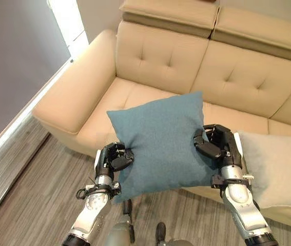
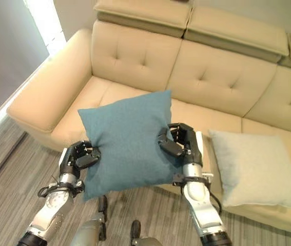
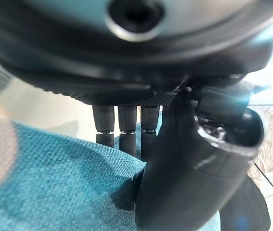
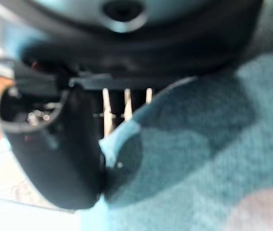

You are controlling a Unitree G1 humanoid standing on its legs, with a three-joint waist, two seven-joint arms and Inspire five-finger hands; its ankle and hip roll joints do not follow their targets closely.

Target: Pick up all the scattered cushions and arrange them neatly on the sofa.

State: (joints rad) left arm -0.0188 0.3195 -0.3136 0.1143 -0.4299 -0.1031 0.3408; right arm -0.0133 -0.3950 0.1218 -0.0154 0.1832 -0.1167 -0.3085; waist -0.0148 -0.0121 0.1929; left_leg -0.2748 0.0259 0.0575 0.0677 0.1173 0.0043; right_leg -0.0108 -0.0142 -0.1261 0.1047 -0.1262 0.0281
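Note:
A blue cushion (image 1: 160, 143) is held up in the air in front of the beige sofa (image 1: 160, 61), over its front edge. My left hand (image 1: 115, 158) pinches the cushion's lower left edge, thumb on the front and fingers behind. My right hand (image 1: 213, 143) pinches its right edge the same way. The left wrist view shows the thumb (image 3: 189, 168) pressed on the blue cloth (image 3: 54, 183). In the right wrist view the thumb (image 4: 59, 154) presses on the cloth (image 4: 199, 159) too. A pale grey cushion (image 2: 258, 169) lies across the sofa's middle and right seats.
The sofa's left armrest (image 1: 78, 87) stands beside a grey wall (image 1: 12, 56). Grey wood-grain floor (image 1: 37, 205) lies in front of the sofa. The left seat is bare.

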